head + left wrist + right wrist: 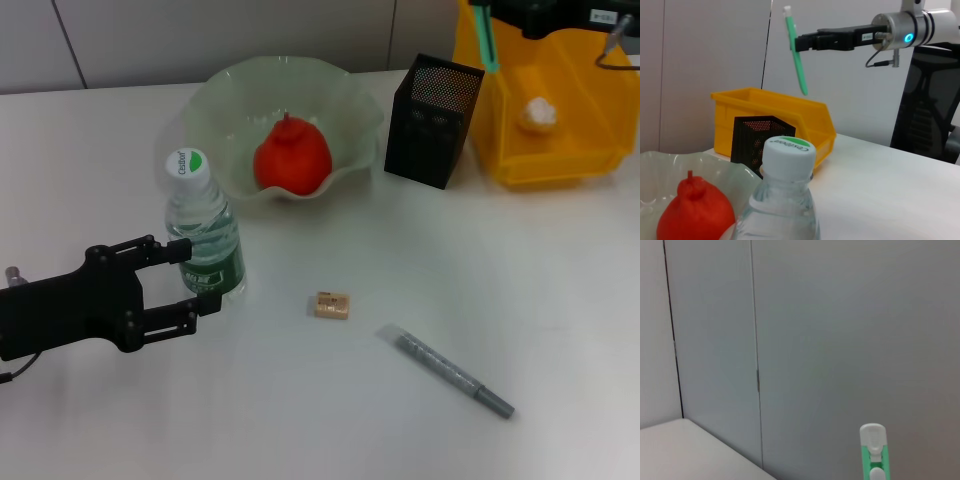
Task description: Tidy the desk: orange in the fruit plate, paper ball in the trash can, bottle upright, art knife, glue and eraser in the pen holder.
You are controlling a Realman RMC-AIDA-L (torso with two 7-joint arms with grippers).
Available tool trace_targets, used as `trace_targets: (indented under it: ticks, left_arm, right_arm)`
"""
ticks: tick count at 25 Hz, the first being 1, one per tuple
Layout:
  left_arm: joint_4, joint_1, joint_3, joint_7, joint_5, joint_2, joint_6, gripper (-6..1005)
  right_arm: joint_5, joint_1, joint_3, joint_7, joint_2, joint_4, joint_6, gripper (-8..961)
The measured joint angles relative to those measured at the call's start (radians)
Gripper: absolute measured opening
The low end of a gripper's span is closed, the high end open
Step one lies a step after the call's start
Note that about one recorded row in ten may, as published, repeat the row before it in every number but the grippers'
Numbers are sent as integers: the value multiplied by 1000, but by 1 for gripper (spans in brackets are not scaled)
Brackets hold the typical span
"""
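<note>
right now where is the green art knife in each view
Head view: the art knife is at the top edge, held over the yellow bin by the right end effector.
Left wrist view: it hangs blade-down from that end effector, above the bin.
Right wrist view: only its top end shows, against the wall.
Shared landmark: the yellow bin, in the head and left wrist views.

Right wrist view: mostly grey wall panels (840, 340) with vertical seams. A corner of the white table (680, 450) shows at one edge. The white-capped green art knife (873, 452) end pokes into frame.
</note>
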Motion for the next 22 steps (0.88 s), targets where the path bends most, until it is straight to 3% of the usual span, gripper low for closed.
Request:
trace_targets:
  ticks: [9, 22]
  left_arm:
    - [-8, -7, 0, 2, -9, 0, 0, 756]
    - [-11, -11, 3, -3, -9, 0, 2, 757]
  right_arm:
    - [3, 71, -24, -125, -7, 182, 95, 277]
    - [9, 103, -27, -184, 6, 216, 178, 298]
